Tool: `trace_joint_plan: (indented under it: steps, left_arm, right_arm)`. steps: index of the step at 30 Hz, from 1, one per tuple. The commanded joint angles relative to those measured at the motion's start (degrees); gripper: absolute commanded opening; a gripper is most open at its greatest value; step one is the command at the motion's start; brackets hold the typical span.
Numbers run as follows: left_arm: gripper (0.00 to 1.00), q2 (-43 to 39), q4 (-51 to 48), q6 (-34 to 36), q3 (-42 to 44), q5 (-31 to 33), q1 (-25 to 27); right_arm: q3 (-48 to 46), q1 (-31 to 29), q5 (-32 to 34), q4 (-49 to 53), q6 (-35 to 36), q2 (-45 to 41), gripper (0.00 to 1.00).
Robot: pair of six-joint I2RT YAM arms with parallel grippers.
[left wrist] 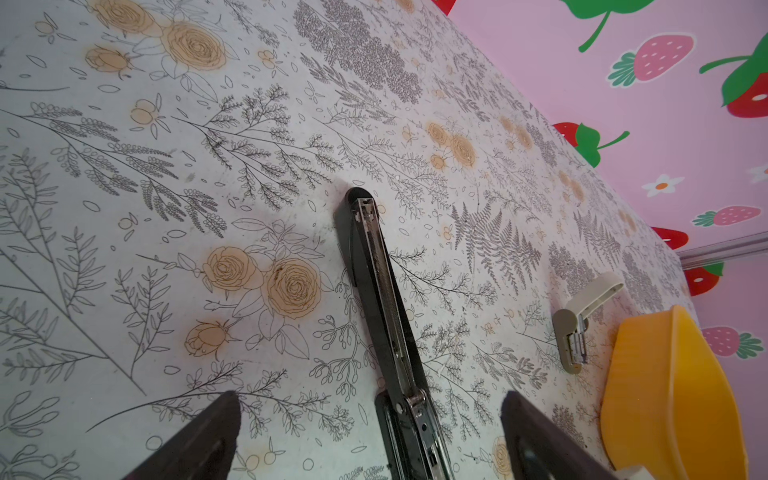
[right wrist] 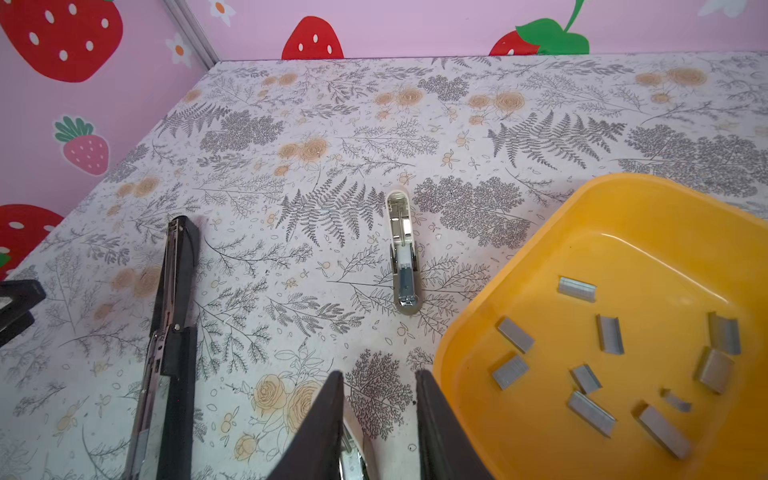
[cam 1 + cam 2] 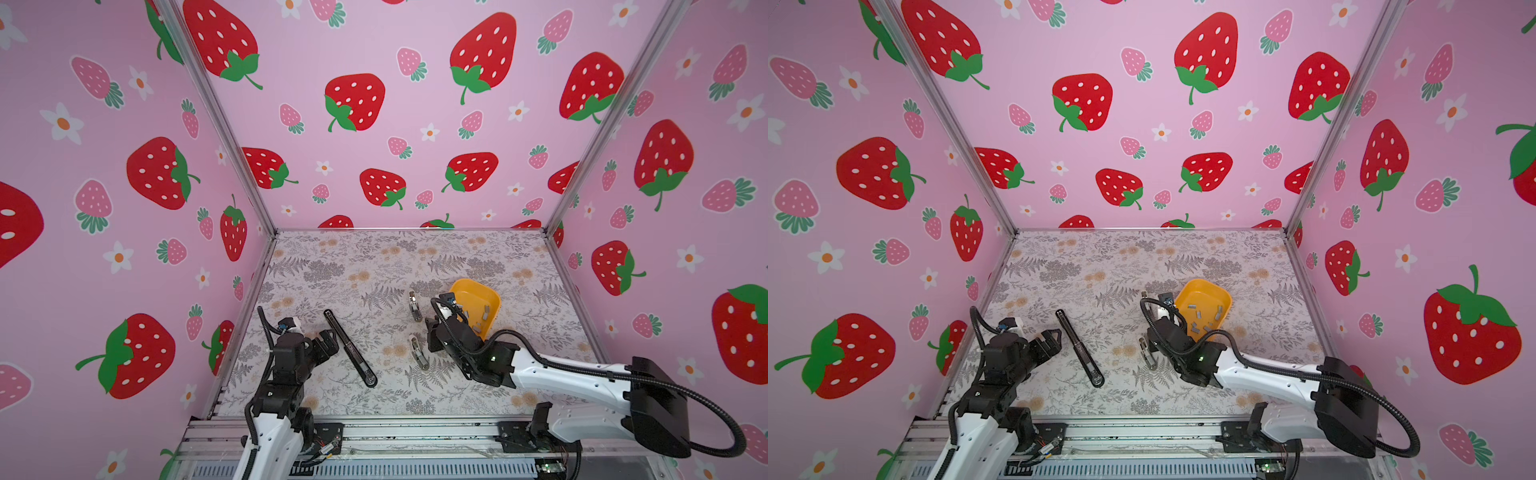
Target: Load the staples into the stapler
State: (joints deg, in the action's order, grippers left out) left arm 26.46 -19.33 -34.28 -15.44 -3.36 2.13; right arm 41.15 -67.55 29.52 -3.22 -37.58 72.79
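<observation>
The left tool (image 3: 330, 343) is hanging wide open beside the stapler (image 3: 351, 349), which is lying opened flat on the table (image 3: 374, 257). The right tool (image 2: 380, 374) is standing partly open over a small stapler (image 3: 419, 355). The staples (image 2: 611, 334) are lying scattered in the tray (image 2: 540, 232).

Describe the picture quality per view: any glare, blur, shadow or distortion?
In both top views the wide lens splays the frame posts and light is even; in the left wrist view the black stapler is sharp, with a faint shadow beside it, but the left claw is soft; in the right wrist view the yellow tray has mild sheen, the staples look crisp.
</observation>
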Motion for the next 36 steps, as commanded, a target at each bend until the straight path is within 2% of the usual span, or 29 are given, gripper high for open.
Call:
trace_joint_plan:
  steps: [1,6,13,21,31,32,36]
  left_arm:
    - [0.99,0.1,1.8,0.6,-0.3,2.1,0.0]
    - [0.99,-1.9,0.9,0.5,0.1,3.2,0.0]
    - [0.99,-4.6,-0.2,0.4,0.6,3.1,0.0]
    - [0.99,-4.5,-0.1,0.5,0.5,2.8,0.0]
    - [0.99,-5.5,-0.3,0.5,0.7,2.1,0.0]
    - [0.99,-5.6,-0.2,0.4,0.7,2.1,0.0]
    - [0.99,-6.0,-0.4,0.4,0.8,2.3,0.0]
  right_arm:
    - [-1.8,-0.6,-6.2,0.0,3.1,2.4,0.32]
    - [-4.5,-0.5,-13.3,-1.6,4.2,5.6,0.29]
    - [-6.6,0.1,-17.2,-2.4,3.1,9.3,0.27]
    - [-6.1,0.5,-18.8,-2.7,1.4,14.1,0.24]
    - [-7.0,0.6,-17.7,-1.7,-1.1,14.0,0.16]
    - [-7.0,0.6,-17.7,-1.9,-0.8,13.5,0.16]
    - [-6.5,0.6,-17.1,-1.7,0.3,10.9,0.32]
